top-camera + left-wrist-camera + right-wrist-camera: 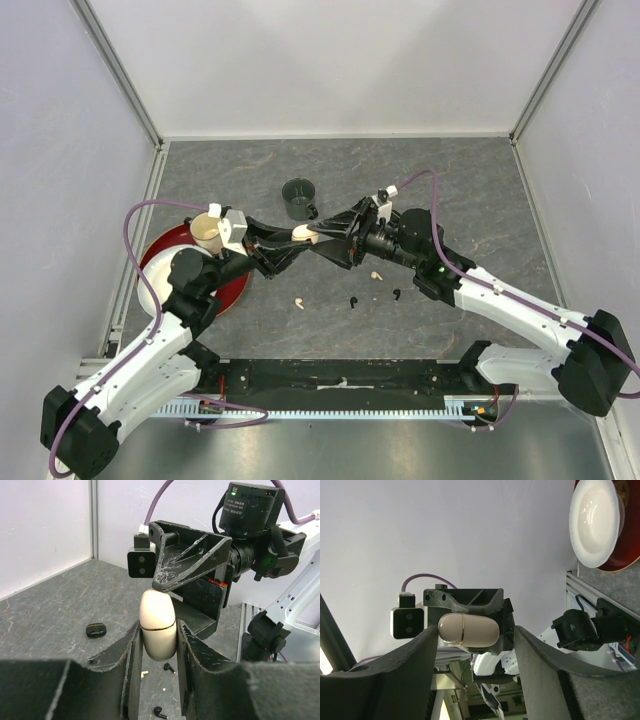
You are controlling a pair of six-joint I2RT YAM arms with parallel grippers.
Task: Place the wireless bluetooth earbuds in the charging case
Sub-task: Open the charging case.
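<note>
The left tool clamps the lower half of the cream charging case, lid closed, held above the middle of the tabletop. The right tool meets it from the right, jaws wide, with one finger at the case's lid end. Nearer, loose on the tabletop, lie the left cream-white earbud, left black earbud, right cream-white earbud and right black earbud. The dark green mug stands just beyond the tools.

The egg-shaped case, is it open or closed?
Closed. The cream charging case shows only a thin seam around its middle, with no gap, while the left gripper pinches it.
</note>
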